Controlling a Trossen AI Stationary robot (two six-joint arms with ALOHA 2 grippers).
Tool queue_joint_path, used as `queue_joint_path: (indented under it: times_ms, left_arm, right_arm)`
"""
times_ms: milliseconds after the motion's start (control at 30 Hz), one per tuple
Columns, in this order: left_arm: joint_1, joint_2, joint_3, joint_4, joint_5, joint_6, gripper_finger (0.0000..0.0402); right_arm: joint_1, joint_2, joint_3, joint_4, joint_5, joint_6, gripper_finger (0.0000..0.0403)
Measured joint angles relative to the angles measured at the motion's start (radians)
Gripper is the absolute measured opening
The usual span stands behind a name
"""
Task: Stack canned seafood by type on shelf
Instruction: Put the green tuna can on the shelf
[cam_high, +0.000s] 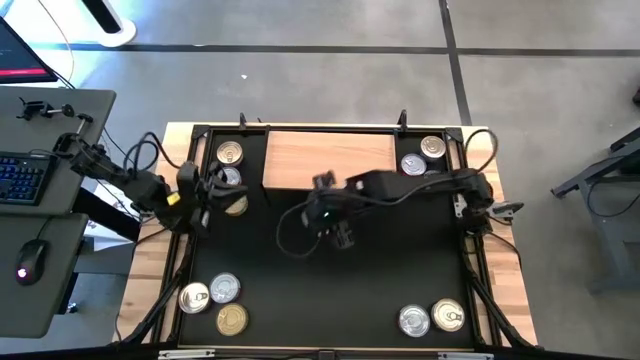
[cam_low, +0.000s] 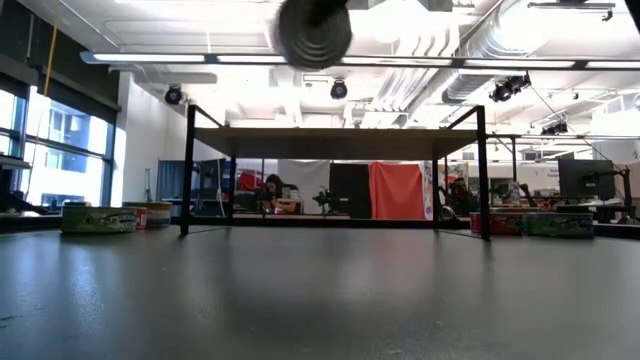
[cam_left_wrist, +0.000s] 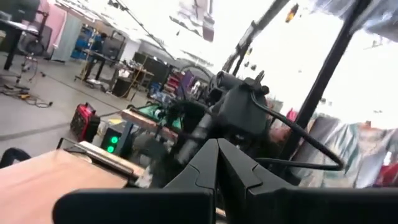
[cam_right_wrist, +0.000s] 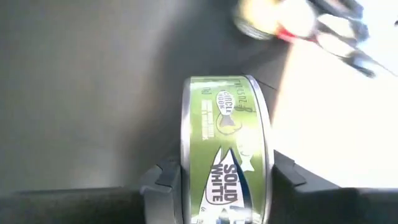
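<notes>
Gripping green tin (cam_right_wrist: 227, 152), right gripper (cam_right_wrist: 227, 177) mid-mat.

Green tin (cam_right_wrist: 227, 155) cut off; far cans (cam_right_wrist: 267, 17) blurred.

You see the shelf (cam_high: 330, 158) at the mat's (cam_high: 330, 290) far edge, right gripper (cam_high: 342, 236) over the mat's middle, left gripper (cam_high: 212, 190) near its far left corner, cans (cam_high: 229, 152) grouped at all four corners

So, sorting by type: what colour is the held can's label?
Green, clearest in the right wrist view: can.
</notes>
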Motion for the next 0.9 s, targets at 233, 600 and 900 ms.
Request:
queue_joint_path:
  times_ms: [233,600,900]
  left_arm:
    - [0.030,0.020,0.000,0.014,0.003,-0.003,0.0000]
    - [0.052,0.074,0.000,0.048,0.009,-0.004,0.0000]
    - [0.052,0.073,0.000,0.083,0.008,-0.003,0.0000]
  right_arm:
    - [-0.122,-0.047,-0.018,-0.267,0.308,0.202,0.0117]
    - [-0.318,-0.058,-0.222,-0.368,0.515,0.409,0.0117]
    - [-0.338,-0.058,-0.390,-0.328,0.584,0.403,0.0120]
